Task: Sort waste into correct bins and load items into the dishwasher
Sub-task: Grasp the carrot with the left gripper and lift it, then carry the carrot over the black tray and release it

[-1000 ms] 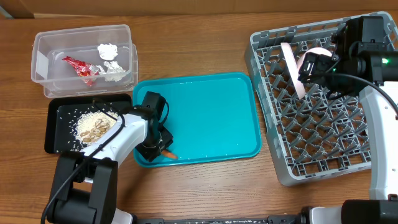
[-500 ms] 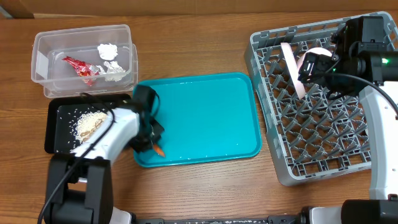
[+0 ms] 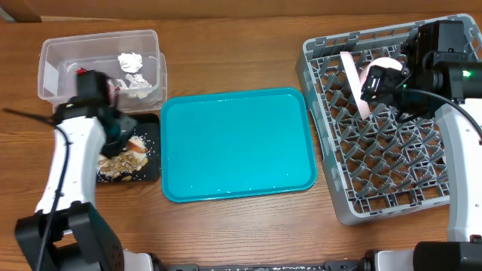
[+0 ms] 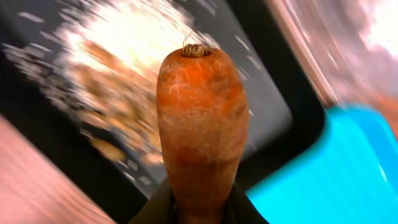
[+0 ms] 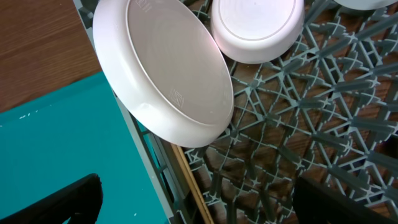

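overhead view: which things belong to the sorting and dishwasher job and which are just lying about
Job: carrot, food scraps, black tray, tissue, clear tub, plate, bowl, dish rack, teal serving tray.
Lying about: wooden table.

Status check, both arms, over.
Left pincer shut on carrot, over black tray. Right pincer open above dish rack; plate racked. Nothing in the way.
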### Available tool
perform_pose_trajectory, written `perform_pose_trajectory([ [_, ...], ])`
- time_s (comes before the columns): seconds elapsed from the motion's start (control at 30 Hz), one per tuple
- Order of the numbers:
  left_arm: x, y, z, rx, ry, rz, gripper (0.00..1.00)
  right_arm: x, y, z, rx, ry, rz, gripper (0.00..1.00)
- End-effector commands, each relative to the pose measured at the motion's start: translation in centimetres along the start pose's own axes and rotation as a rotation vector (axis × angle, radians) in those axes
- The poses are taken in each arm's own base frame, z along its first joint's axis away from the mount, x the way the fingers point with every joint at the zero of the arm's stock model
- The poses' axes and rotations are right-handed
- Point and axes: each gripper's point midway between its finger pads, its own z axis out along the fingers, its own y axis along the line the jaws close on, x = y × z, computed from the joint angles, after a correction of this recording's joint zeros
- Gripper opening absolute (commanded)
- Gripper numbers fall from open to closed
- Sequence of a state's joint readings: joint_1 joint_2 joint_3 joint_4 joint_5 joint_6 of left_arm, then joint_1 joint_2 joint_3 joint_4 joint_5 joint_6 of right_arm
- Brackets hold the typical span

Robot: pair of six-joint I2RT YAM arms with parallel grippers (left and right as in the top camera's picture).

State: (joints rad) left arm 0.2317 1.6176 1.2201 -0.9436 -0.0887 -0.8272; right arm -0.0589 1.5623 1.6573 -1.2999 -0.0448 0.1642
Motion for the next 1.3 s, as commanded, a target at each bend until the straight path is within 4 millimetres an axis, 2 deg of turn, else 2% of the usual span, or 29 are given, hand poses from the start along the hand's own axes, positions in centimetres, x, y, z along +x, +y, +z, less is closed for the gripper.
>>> perform_pose_trajectory([
  [0.0, -2.9, 3.4, 0.5, -0.099, -0.070, -0.054, 0.04, -0.6, 0.1, -1.0, -0.009, -0.035, 0.009, 1.00],
  [0.1, -4.2, 5.6, 1.8, -0.170, -0.080, -0.099, 0.04, -0.6, 0.1, -1.0, -0.009, -0.035, 0.009, 1.00],
  [0.23, -5.3, 7.0, 4.3, -0.218, -0.063, -0.101, 0.04, -0.6, 0.1, -1.0, -0.009, -0.035, 0.009, 1.00],
  [0.47, -5.7, 8.4, 7.7, -0.262, -0.019, -0.128, 0.05, -0.2, 0.0, -1.0, -0.005, -0.021, 0.010, 1.00],
  [0.63, -5.5, 8.7, 8.8, -0.277, 0.000, -0.128, 0.14, -0.2, 0.0, -1.0, -0.005, -0.021, 0.010, 1.00],
  [0.7, -5.5, 8.7, 8.9, -0.276, -0.001, -0.128, 0.27, -0.2, 0.0, -1.0, -0.005, -0.021, 0.010, 1.00],
  [0.8, -5.5, 8.4, 8.9, -0.265, 0.007, -0.092, 0.58, -0.2, 0.0, -1.0, -0.005, -0.021, 0.010, 1.00],
  [0.87, -5.6, 8.2, 8.8, -0.252, 0.015, -0.066, 0.71, -0.2, 0.0, -1.0, -0.005, -0.021, 0.010, 1.00],
  [1.0, -6.3, 7.1, 7.3, -0.224, 0.032, -0.049, 0.80, -0.4, 0.0, -1.0, -0.006, -0.029, 0.009, 1.00],
  [1.1, -7.9, 5.1, 4.7, -0.150, 0.013, -0.033, 0.83, -1.8, 0.3, -1.1, -0.013, -0.086, 0.005, 1.00],
  [1.2, -9.6, 1.8, 0.9, -0.027, -0.032, 0.033, 0.85, -4.2, 1.3, -1.5, -0.058, -0.184, -0.006, 1.00],
  [1.27, -10.3, -1.4, -2.2, 0.097, -0.071, 0.137, 0.88, -5.9, 3.9, -2.1, -0.183, -0.255, -0.077, 1.00],
])
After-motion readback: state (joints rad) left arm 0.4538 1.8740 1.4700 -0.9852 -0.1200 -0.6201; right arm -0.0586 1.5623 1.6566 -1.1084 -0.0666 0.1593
